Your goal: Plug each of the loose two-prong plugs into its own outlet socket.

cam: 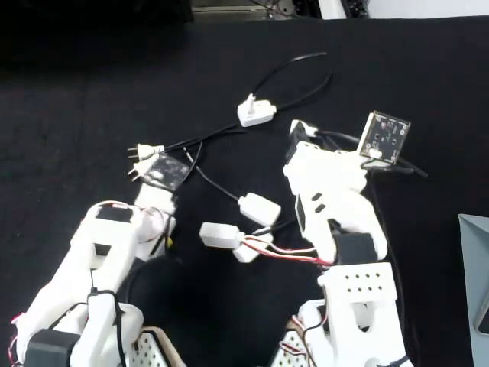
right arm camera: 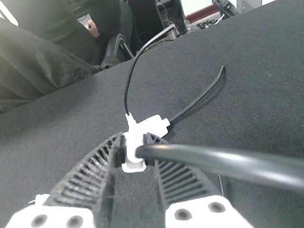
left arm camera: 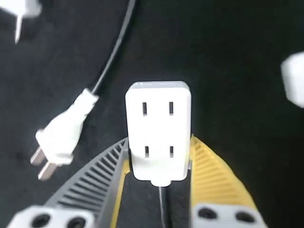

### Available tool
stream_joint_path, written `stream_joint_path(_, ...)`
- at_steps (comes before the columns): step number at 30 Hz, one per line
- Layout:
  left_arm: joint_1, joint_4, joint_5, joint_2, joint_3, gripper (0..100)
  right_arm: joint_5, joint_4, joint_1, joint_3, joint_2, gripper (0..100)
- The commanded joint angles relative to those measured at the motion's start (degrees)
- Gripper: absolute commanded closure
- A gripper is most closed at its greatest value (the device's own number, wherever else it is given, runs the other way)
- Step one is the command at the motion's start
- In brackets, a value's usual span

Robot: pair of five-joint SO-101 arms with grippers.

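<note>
- The black tabletop (cam: 92,92) carries both arms and a tangle of cords.
- The right arm (cam: 336,199) stretches forward from the near edge. Its wrist is bent toward the middle and its camera board (cam: 386,136) is tilted out to the side.
- The left arm (cam: 99,252) leans forward and inward from the near left corner. Its own camera board (cam: 164,172) covers its jaws from above.
- The left gripper (left arm camera: 158,141) has its jaws clenched on the lower half of a white outlet block (left arm camera: 157,118). A grey finger sits on one side and a yellow finger on the other. The block's two pairs of slots face the camera, and its cord drops away between the fingers.
- The right gripper (right arm camera: 134,140) has its jaws pressed together on a white plug end (right arm camera: 133,165). A thick black cord (right arm camera: 228,164) runs back from it close past the lens.
- Just beyond lies a second white plug (right arm camera: 154,124). I cannot tell where the held piece ends and this one begins.
- Three more white blocks (cam: 260,208) (cam: 220,235) lie between the arms. Which way their faces point cannot be made out.
- A loose two-prong plug (left arm camera: 59,140) lies on the cloth beside the held block, apart from it, with its prongs pointing away from the slots.
- White shapes at the edges (left arm camera: 294,83) (left arm camera: 19,9) are cut off and too blurred to name.
</note>
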Motion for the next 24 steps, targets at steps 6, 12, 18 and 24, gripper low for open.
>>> stream_joint_path(6,8.5,-1.1,-10.8,0.2,-1.6,87,0.4,-1.0,-0.6,-0.3,-0.6,98.6)
stream_joint_path(12,8.6,-0.7,-11.0,0.2,-2.7,75,2.4,-0.9,-0.6,-0.3,-0.6,98.6)
stream_joint_path(18,6.2,6.2,-6.4,0.2,-7.6,74,2.5,-0.8,-0.6,-0.4,-0.6,98.6)
stream_joint_path(24,1.3,15.4,-2.6,-1.1,-14.4,77,6.3,3.5,-2.5,-2.1,-0.6,98.6)
